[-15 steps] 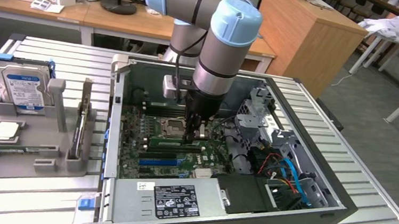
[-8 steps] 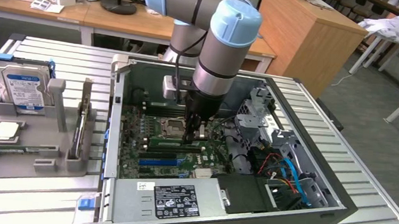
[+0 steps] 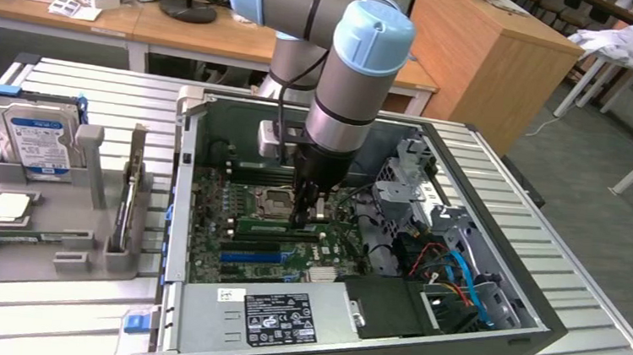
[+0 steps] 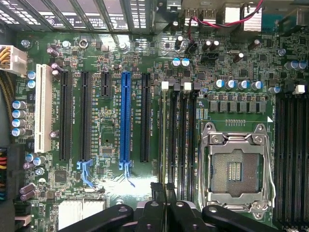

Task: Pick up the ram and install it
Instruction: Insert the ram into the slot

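**A:** Where is the ram [image 3: 273,223]?

**B:** Inside the open case [image 3: 485,343]. It stands on its long edge on the motherboard [image 3: 217,221], at the row of memory slots [image 4: 186,135] just beside the processor socket [image 3: 275,200], on the side toward the blue slot [image 4: 125,116].

**A:** Which way does it run?

**B:** Its long axis lies level and parallel to the slots. In the exterior view it runs from that view's left to its right, flat faces upright.

**A:** And the gripper?

**B:** The gripper [image 3: 307,219] comes straight down on it. The jaws are drawn together, pinching the ram's upper edge near its end on the exterior view's right. I cannot tell whether the stick is fully seated.

**A:** Counts?

**B:** 2 rams (one at the gripper, one on the grey tray), 1 gripper, 1 socket, 4 memory slots in that row and 1 blue slot. On the grey tray [image 3: 77,209], just beside the case's edge on the exterior view's left, are 1 hard drive [image 3: 39,143] standing upright and 1 processor chip [image 3: 6,208] lying flat
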